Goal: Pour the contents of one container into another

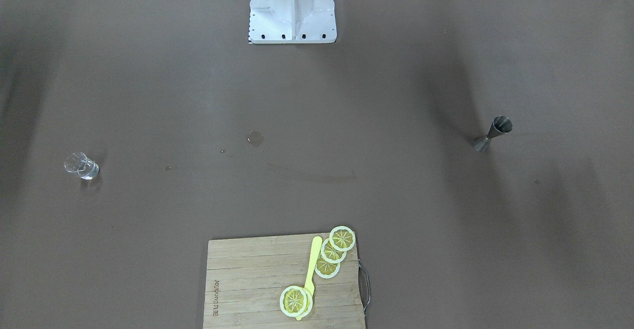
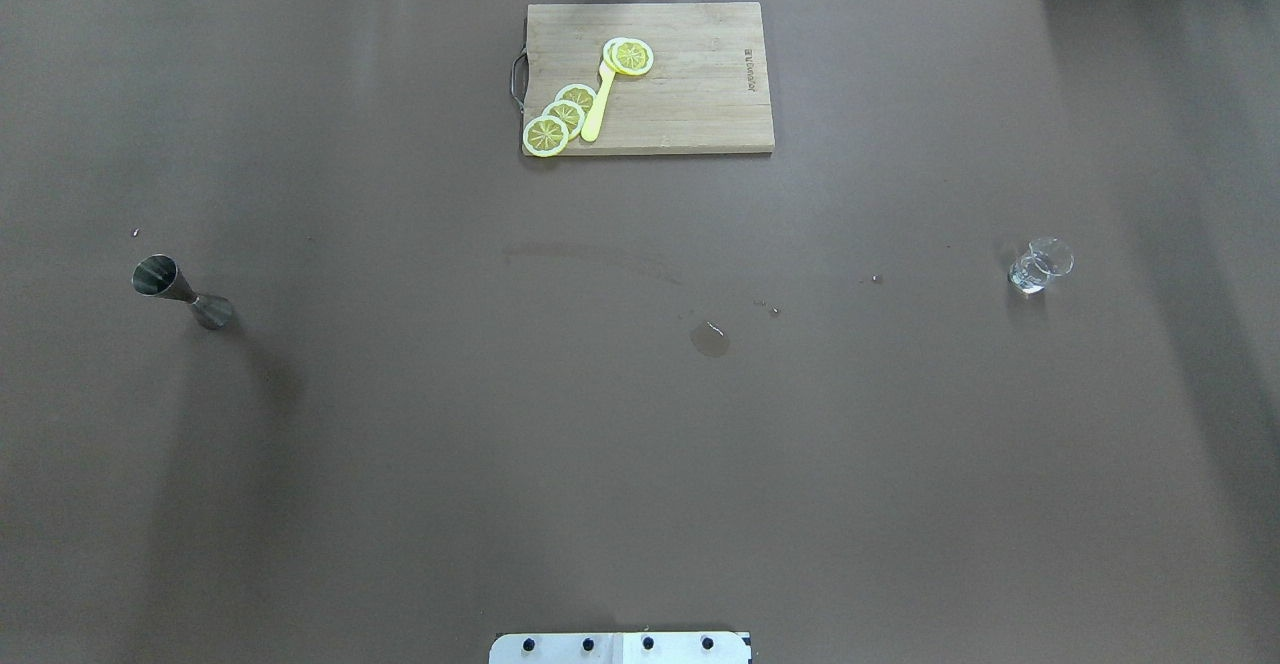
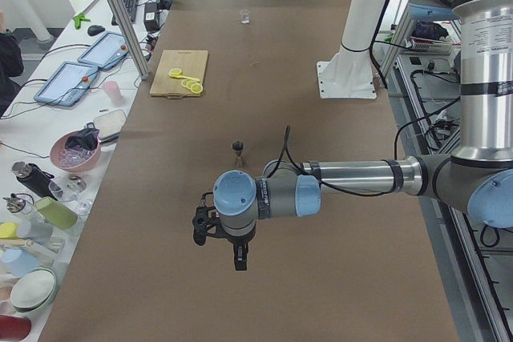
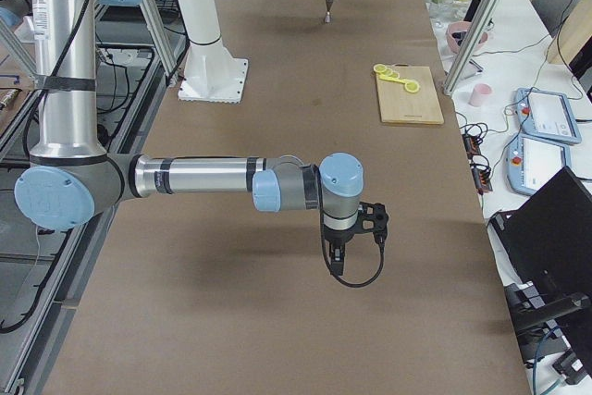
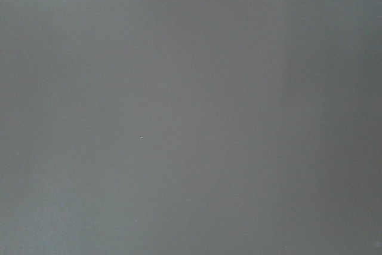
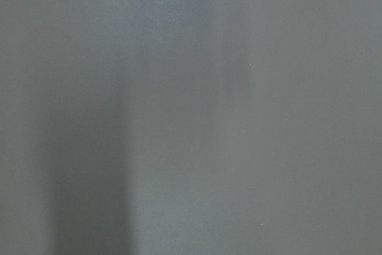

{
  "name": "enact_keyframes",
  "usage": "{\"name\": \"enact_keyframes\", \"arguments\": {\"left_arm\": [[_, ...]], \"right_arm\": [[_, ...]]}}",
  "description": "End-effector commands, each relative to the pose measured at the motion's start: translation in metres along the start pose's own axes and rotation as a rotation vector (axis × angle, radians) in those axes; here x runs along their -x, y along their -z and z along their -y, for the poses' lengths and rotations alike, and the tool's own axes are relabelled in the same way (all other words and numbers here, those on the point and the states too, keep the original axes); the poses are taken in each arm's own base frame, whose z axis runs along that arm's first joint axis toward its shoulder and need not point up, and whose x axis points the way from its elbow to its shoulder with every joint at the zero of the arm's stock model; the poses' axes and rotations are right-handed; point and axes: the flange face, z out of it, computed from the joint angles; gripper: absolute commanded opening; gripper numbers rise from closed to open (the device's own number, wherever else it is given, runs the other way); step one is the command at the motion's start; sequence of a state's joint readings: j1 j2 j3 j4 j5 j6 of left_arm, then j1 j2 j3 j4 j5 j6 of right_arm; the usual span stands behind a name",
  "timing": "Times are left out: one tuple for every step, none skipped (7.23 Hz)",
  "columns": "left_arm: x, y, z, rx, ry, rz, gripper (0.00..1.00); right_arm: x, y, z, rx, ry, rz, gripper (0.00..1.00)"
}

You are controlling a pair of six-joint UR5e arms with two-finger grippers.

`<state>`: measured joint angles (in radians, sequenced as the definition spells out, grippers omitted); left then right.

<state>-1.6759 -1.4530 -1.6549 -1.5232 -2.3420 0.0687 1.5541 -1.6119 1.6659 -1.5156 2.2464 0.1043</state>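
Side views alone show left hand, right hand; cannot tell grip.

I count one jigger, one glass and one board on the table. On the board I see one yellow knife and four lemon slices for certain. A fifth may lie under the slice at the knife's end; I cannot tell. There is one puddle mid-table, with a few droplets near it.
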Motion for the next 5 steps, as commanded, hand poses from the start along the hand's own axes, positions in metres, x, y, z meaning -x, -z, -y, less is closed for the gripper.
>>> {"name": "enact_keyframes", "arguments": {"left_arm": [[0.0028,-0.0008,-0.0011,0.002,0.003,0.016,0.98],[0.0026,-0.0008,-0.0011,0.002,0.009,0.015,0.98],[0.0042,-0.0024,-0.0014,0.005,0.012,0.015,0.98],[0.0042,-0.0024,-0.0027,0.005,0.011,0.016,0.98],[0.0075,-0.006,-0.0062,0.013,0.015,0.016,0.98]], "right_arm": [[0.0009,-0.0017,-0.0002,0.004,0.001,0.002,1.0],[0.0017,-0.0006,0.0007,0.001,0.003,0.001,1.0],[0.0018,-0.0016,0.0006,0.003,0.004,0.001,1.0],[0.0021,-0.0011,0.0008,0.002,0.005,0.0,1.0],[0.0022,-0.0001,0.0014,0.0,0.004,0.001,1.0]]}}
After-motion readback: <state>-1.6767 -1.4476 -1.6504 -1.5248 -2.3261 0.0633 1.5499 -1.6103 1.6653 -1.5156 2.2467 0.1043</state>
